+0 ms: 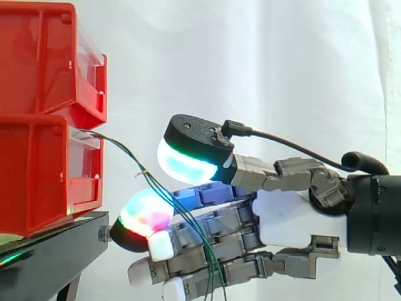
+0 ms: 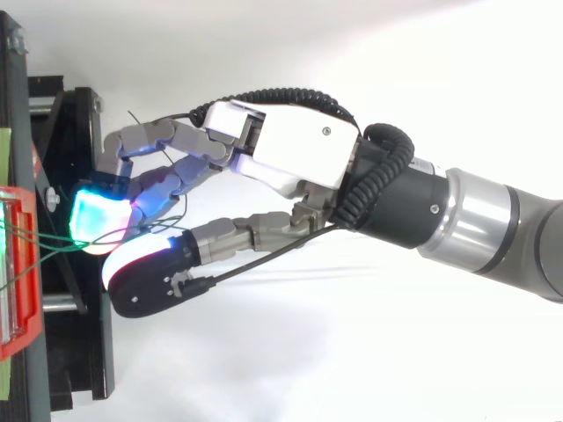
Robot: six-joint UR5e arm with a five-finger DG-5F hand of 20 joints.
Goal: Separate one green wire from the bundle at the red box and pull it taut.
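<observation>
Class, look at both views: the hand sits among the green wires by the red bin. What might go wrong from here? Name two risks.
1. Several green wires run together through the gap between the thumb and the fingers of the hand; closing now would probably pinch more than one.
2. The wires trail down across the lower fingers; pulling back may snag them and drag the whole bundle, perhaps tugging the red bin.

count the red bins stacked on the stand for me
2. The upper red bin sits on the lower red bin, which rests on the black stand; the green wires leave the lower one. More may be hidden above the side view's top edge.
</observation>
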